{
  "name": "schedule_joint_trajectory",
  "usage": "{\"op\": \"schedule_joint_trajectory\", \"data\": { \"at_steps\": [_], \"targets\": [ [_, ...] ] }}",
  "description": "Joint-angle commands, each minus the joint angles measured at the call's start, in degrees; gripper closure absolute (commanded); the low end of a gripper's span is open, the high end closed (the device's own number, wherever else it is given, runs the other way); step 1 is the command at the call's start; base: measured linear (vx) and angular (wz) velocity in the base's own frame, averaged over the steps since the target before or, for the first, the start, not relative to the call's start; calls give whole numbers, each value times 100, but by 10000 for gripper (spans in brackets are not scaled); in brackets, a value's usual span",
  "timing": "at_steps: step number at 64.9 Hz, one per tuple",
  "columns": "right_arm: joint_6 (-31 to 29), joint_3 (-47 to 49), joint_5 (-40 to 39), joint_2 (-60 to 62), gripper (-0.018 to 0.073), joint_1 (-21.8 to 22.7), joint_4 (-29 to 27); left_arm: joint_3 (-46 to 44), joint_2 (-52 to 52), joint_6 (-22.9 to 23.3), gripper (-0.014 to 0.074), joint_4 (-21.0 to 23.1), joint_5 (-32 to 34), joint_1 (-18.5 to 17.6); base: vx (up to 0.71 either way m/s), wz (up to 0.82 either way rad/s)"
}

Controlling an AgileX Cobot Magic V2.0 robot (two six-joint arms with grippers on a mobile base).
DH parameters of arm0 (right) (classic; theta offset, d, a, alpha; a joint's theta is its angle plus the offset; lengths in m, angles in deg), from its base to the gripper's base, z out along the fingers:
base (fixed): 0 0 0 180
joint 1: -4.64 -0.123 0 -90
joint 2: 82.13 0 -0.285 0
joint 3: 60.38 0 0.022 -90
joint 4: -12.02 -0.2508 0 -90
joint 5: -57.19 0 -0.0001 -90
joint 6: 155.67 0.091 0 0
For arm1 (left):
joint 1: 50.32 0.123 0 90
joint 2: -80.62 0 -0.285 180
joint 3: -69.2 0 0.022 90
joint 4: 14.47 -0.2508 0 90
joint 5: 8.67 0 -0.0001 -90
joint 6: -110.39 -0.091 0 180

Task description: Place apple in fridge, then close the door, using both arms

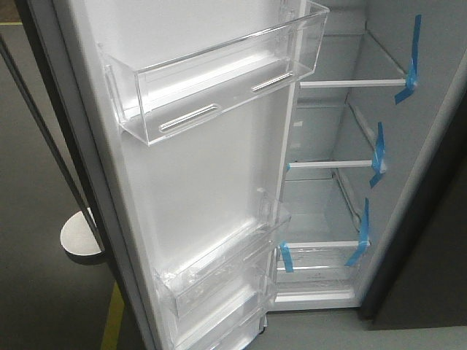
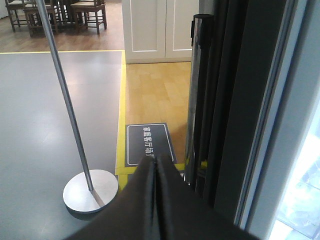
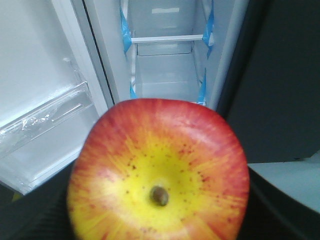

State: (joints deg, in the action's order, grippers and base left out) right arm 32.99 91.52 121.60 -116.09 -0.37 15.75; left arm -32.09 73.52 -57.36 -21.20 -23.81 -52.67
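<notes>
My right tool (image 3: 160, 220) was clamped on the apple (image 3: 159, 172), whose red skin with yellow streaks filled most of the right wrist view, its yellow end and small brown calyx turned to the camera; only dark edges of the tool showed at the lower corners. The apple was held in the air in front of the fridge (image 1: 398, 44), outside the compartment and not resting on any shelf. The door (image 1: 211, 182) stood wide open to the left, its white inner face towards me, with a clear upper bin (image 1: 219, 80) and a clear lower bin (image 1: 219, 273) fixed on it. Inside the white lining, glass shelves (image 1: 350, 82) ran one above the other, with blue tape strips (image 1: 412, 62) stuck at their front corners. My left tool (image 2: 155, 167) was closed, its two dark fingers (image 2: 142, 200) pressed together with nothing between them, held just beside the dark outer edge of the door. Past it, on the grey floor, stood a metal stand (image 2: 90, 192) with a round base and a slim pole, near a yellow line (image 2: 121, 125) and a dark floor sign (image 2: 150, 145).
</notes>
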Motion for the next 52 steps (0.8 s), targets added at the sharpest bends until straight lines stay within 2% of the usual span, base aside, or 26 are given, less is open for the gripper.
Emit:
{"op": "schedule_joint_trajectory", "data": {
  "at_steps": [1, 52],
  "targets": [
    [-22, 145, -409, -44, 424, 12, 56, 117, 79, 54, 602, 29, 406, -19, 0, 0],
    [-22, 145, -409, -44, 424, 12, 56, 117, 79, 54, 602, 29, 406, -19, 0, 0]
  ]
}}
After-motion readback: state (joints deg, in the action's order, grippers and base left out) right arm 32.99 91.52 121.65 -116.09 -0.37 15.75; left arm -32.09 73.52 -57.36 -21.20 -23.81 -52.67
